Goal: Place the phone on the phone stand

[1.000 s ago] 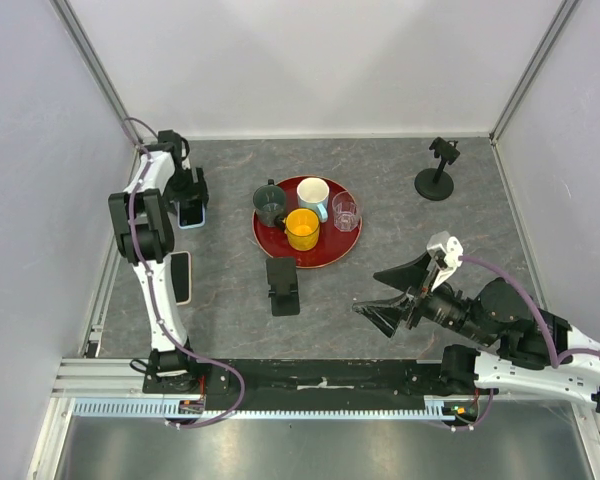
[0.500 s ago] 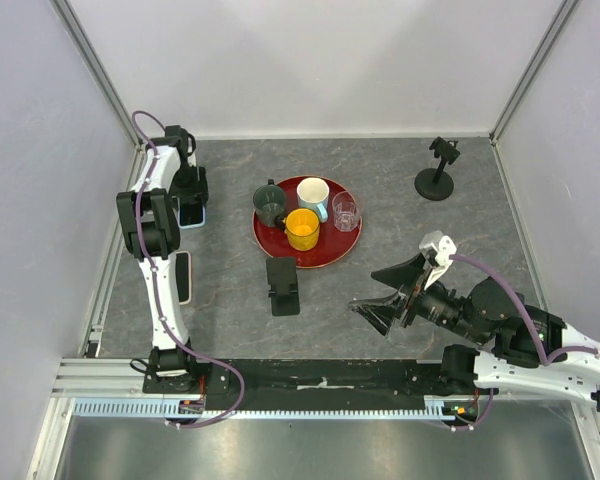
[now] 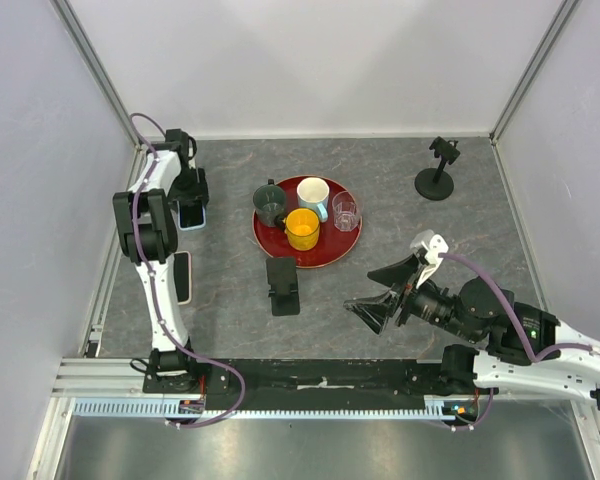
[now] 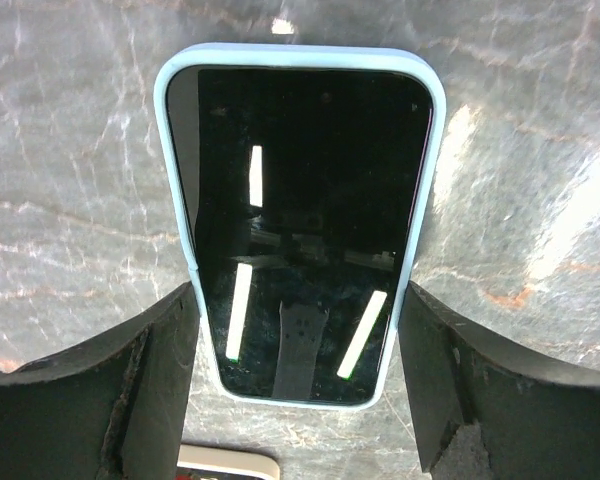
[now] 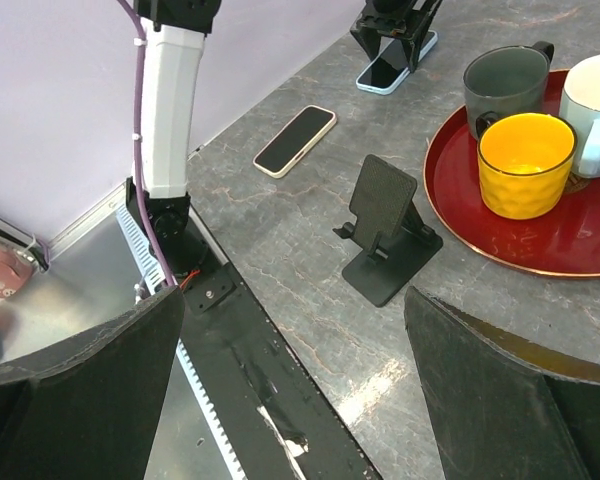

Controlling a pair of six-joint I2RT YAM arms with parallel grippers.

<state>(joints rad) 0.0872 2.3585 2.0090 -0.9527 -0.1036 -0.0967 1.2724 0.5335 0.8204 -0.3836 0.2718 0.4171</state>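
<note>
A phone in a light-blue case (image 4: pixel 300 200) lies flat, screen up, at the far left of the table (image 3: pixel 191 214). My left gripper (image 4: pixel 300 300) is down over it, with one finger against each long side. This gripper also shows in the top view (image 3: pixel 190 192). The black folding phone stand (image 3: pixel 282 285) stands empty mid-table, in front of the tray; it also shows in the right wrist view (image 5: pixel 385 235). My right gripper (image 3: pixel 380 293) hovers open and empty over the front right of the table, its jaws wide apart (image 5: pixel 295 300).
A second phone in a cream case (image 3: pixel 180 277) lies near the left edge. A red tray (image 3: pixel 270 246) holds a dark mug (image 3: pixel 271 205), a white cup (image 3: pixel 313 195), a yellow cup (image 3: pixel 302 228) and a clear glass (image 3: pixel 345 212). A black round-base clamp stand (image 3: pixel 437 172) stands at the back right.
My left arm's elbow has shifted while its gripper stayed over the blue phone. My right gripper has barely moved.
</note>
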